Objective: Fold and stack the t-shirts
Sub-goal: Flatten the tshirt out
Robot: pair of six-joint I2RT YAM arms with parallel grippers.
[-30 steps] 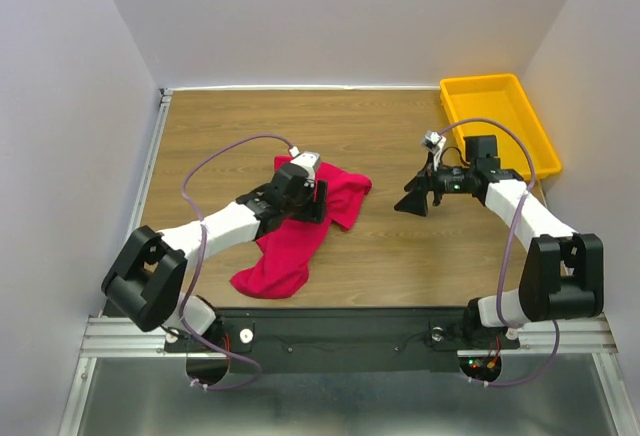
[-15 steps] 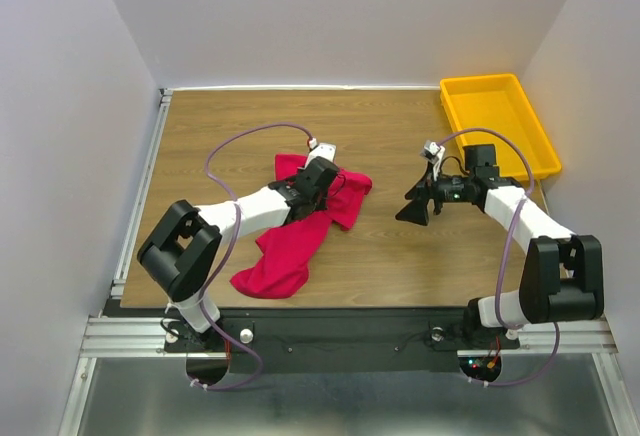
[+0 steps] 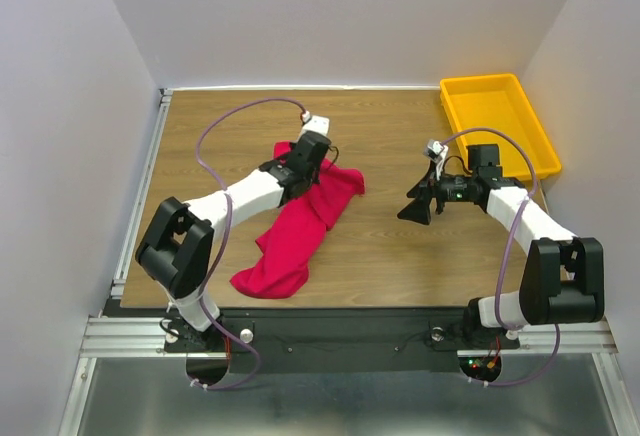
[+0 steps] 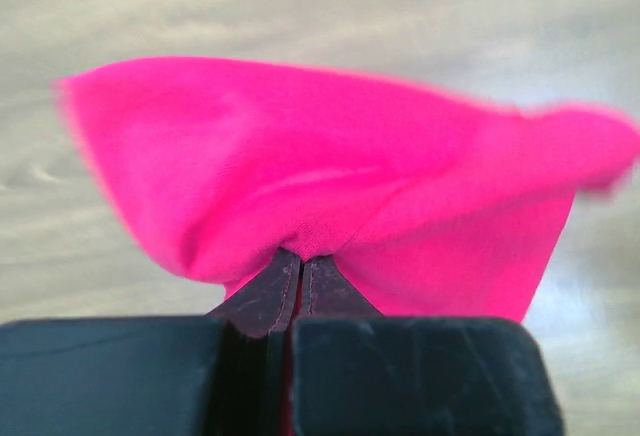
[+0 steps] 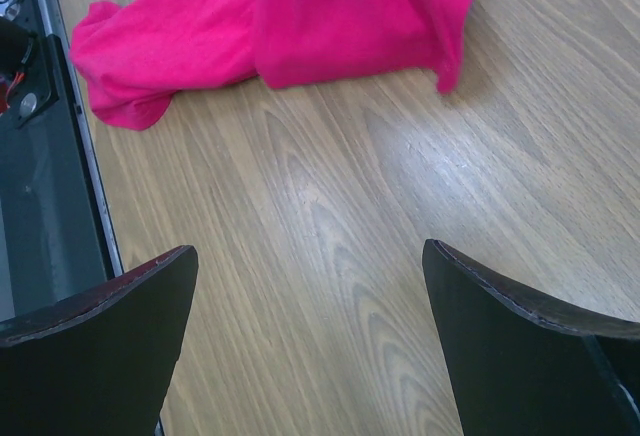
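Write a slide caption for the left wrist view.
Left jaws shut on a bunched fold of the red t-shirt, wooden table blurred behind.

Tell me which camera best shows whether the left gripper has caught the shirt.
Left wrist: the left gripper is pinched shut on a fold of the t-shirt, close up. Top external shows that gripper at the shirt's far end, contact too small to judge. Right wrist shows only the shirt on the table.
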